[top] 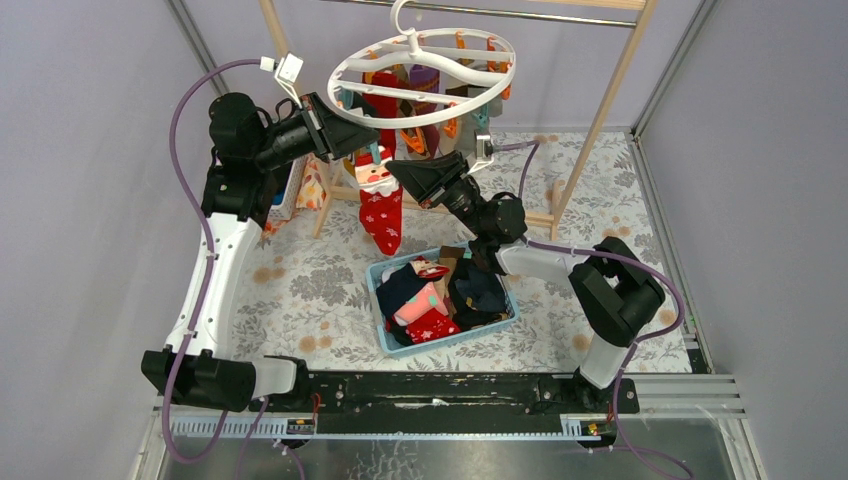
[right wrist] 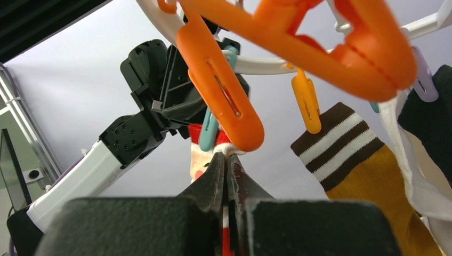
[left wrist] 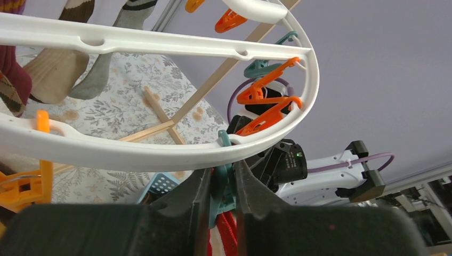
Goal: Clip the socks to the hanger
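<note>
left gripper (left wrist: pixel 223 178) pinches teal clip (left wrist: pixel 222 198), right gripper (right wrist: pixel 228 165) holds red sock (top: pixel 382 215).

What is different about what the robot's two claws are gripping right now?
The left gripper holds a teal clip on the hanger; the right gripper pinches the top of the red sock. The left's jaws stand apart around the clip; the right's nearly meet on fabric. Both are raised at the hanger's rim.

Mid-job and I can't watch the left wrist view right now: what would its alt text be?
The left gripper is closed around a teal clip hanging from the white hanger ring, with a red sock just beneath the clip. On the right, orange clips dangle from the ring, and the right arm shows behind.
</note>
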You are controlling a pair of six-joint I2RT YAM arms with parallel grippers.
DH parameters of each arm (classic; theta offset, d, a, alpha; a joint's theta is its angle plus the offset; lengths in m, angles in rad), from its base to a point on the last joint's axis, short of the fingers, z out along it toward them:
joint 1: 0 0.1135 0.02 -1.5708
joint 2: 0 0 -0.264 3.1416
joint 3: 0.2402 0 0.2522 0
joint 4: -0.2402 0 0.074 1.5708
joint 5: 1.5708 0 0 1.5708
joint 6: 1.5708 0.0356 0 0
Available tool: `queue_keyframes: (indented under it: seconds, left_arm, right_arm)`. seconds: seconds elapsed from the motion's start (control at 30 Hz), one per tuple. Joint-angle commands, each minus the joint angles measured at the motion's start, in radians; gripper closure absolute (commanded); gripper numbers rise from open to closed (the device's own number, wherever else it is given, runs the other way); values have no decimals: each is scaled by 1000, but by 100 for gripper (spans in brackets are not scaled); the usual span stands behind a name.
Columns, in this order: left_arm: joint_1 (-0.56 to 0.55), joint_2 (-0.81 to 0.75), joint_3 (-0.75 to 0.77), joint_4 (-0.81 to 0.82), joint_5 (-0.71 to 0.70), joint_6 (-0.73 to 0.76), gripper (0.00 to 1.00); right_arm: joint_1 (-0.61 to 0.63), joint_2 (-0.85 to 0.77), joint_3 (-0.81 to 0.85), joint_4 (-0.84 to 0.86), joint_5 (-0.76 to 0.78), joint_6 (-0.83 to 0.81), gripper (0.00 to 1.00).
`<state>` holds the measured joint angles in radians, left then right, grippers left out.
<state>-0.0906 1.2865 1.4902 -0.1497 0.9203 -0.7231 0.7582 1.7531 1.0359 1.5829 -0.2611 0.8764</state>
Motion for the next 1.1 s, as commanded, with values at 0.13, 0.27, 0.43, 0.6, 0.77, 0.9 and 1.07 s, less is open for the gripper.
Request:
queue_keyframes:
  seconds: [0.13,0.27,0.43,0.6,0.77,0.9,1.07]
  left_arm:
    - [9,-10,14,19,1,22,53]
    - [14,-16,17,-5,-9,45,40]
    - [25,-38,9,-59,-21,99,22]
    - [31,-94,-63,-99,-4,145,18]
    - [31,-150,-174,-104,34,158,25]
    - [32,-159,-188,-109,34,180,44]
    - [31,-146,-156,-131,11,201,82]
  right_arm:
    - [-8,12,70,132,-23,6,100]
    - [-7,18,78,132,-22,7,100]
    - [-8,18,79,132,-21,8,100]
    - [-7,16,77,132,-24,9,100]
    - [-7,16,73,132,-22,12,100]
    - [-8,19,80,128,-32,24,96]
    - [-12,-13,42,115,-30,16,67]
